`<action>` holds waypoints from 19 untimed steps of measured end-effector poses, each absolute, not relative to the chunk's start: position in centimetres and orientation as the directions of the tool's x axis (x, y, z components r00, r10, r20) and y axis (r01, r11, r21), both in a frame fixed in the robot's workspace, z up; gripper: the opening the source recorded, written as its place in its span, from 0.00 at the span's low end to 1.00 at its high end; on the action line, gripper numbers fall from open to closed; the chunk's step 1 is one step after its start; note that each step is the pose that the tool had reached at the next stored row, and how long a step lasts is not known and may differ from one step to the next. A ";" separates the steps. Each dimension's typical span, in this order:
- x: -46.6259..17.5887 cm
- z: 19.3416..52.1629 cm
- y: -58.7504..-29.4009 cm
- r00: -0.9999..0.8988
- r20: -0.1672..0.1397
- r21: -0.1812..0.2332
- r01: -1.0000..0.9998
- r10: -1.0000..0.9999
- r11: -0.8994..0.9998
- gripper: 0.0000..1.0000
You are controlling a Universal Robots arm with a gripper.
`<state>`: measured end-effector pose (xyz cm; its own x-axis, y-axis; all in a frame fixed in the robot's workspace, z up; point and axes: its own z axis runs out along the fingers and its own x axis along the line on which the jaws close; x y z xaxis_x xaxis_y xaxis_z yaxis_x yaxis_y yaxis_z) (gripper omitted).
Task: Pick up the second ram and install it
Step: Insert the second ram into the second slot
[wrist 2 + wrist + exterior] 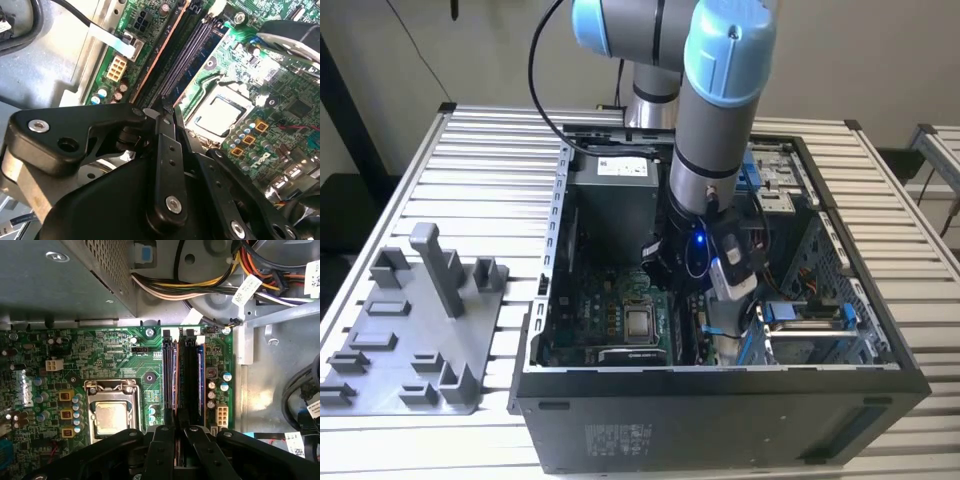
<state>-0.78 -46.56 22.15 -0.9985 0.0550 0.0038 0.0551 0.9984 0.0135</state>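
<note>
Hovering my pincer (175, 432) over the motherboard's memory slots (184, 375), fingers nearly closed on the second ram (174, 385), seemingly seated in its slot; only release appears left.

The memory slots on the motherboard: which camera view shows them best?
The first wrist view shows the memory slots best, seen from directly above along most of their length. The second wrist view shows them slanted. In the exterior view they lie deep inside the case, behind the arm.
</note>
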 end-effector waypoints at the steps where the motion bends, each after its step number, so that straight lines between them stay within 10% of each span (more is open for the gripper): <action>1: -0.8 22.2 -46.6 -0.999 0.004 0.013 0.055 0.055 0.998 0.14; 19: -0.6 22.2 -46.6 -1.000 0.004 0.015 0.005 0.005 1.000 0.14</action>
<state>-0.61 -46.58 22.23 -1.0000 0.0045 0.0036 0.0046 0.9999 0.0148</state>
